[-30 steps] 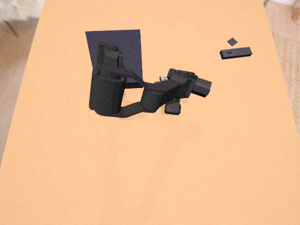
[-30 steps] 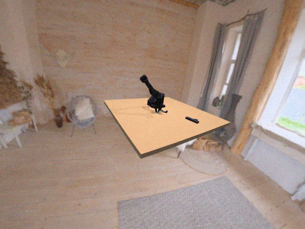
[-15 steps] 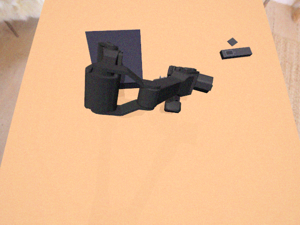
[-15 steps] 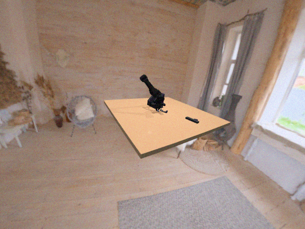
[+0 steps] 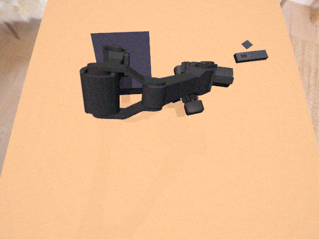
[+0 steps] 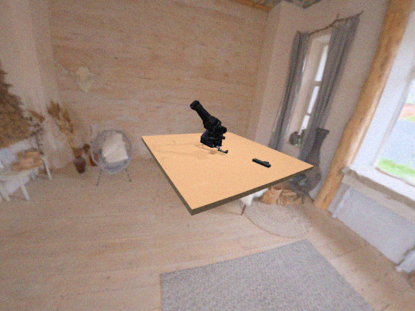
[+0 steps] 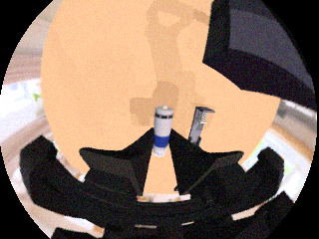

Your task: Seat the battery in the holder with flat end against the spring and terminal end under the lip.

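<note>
Here, from the top view, the arm reaches right across the orange bench [image 5: 159, 179], and the holder [image 5: 250, 56] lies close by the hand, mostly hidden under the arm; another dark bar lies toward the far right, a small dark square chip [image 5: 246, 44] just beyond it. The battery is hidden under the wrist in this view.

From the exterior view the arm is bent low over the bench, the hand [image 6: 222, 149] close to the surface, and the holder [image 6: 261, 162] is the small piece just beneath the hand. Detail there is too small to judge the grip.

From the wrist view the battery [image 7: 162, 131] is a short white cylinder with a blue band, standing between the dark fingers; the hand is clenched on it. A small dark upright piece [image 7: 199, 125] stands just to its right.

It is likely light, rigid and smooth, so it could roll or twist in a two-sided pinch. A hold across the middle of the barrel, near the blue band, should leave both ends free for the spring and lip.
</note>
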